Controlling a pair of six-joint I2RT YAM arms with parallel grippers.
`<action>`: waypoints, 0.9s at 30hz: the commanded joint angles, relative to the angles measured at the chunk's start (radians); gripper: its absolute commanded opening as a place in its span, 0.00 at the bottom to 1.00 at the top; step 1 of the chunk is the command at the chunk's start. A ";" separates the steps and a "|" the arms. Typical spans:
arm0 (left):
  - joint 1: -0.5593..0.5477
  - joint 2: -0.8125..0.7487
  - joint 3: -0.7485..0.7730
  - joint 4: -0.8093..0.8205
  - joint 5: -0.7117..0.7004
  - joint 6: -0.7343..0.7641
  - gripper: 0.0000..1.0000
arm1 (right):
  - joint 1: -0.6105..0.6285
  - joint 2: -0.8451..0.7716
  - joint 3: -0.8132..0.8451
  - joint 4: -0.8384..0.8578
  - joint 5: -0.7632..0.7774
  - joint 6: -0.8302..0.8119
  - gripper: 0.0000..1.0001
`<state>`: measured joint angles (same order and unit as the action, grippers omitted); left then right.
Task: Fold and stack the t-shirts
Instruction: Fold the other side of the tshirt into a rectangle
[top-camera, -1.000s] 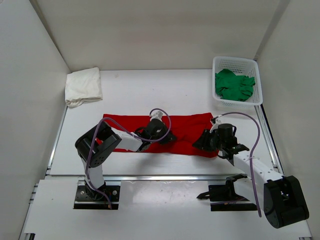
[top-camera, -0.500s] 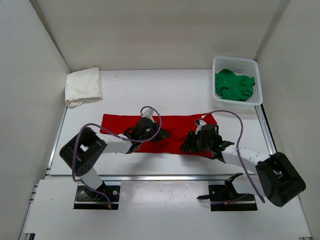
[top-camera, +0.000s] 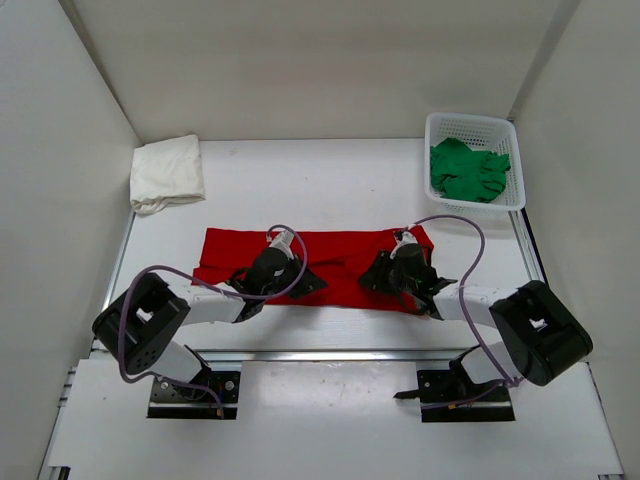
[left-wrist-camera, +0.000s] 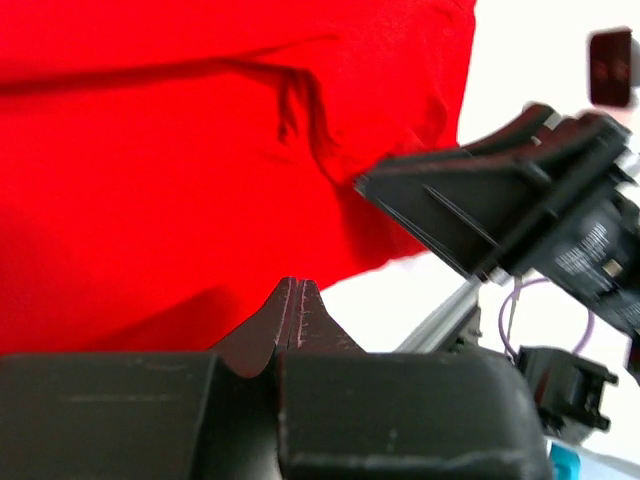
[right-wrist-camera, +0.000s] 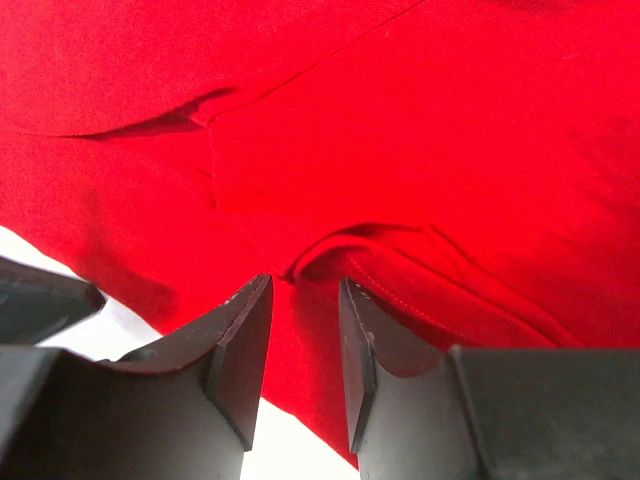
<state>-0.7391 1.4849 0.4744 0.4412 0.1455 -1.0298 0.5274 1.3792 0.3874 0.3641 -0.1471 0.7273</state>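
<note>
edges of red t-shirt (top-camera: 345, 258) partly in both wrist views

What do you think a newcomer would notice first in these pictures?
The bright red t-shirt spread across the middle of the table, with the left gripper and right gripper both low over it. Next, the green t-shirt bunched in the white basket at the far right, and the white t-shirt folded at the far left.
</note>
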 joint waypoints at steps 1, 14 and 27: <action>-0.008 -0.077 -0.023 0.022 0.022 0.016 0.03 | 0.002 0.027 0.022 0.094 0.046 0.030 0.31; 0.027 -0.110 -0.112 0.077 0.063 0.002 0.04 | 0.062 0.110 0.068 0.147 0.037 0.119 0.14; 0.056 -0.115 -0.120 0.100 0.085 -0.003 0.05 | 0.069 0.001 0.042 0.002 -0.081 0.222 0.01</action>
<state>-0.6895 1.3949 0.3523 0.5076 0.2073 -1.0302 0.6094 1.4036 0.4427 0.3481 -0.1673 0.8989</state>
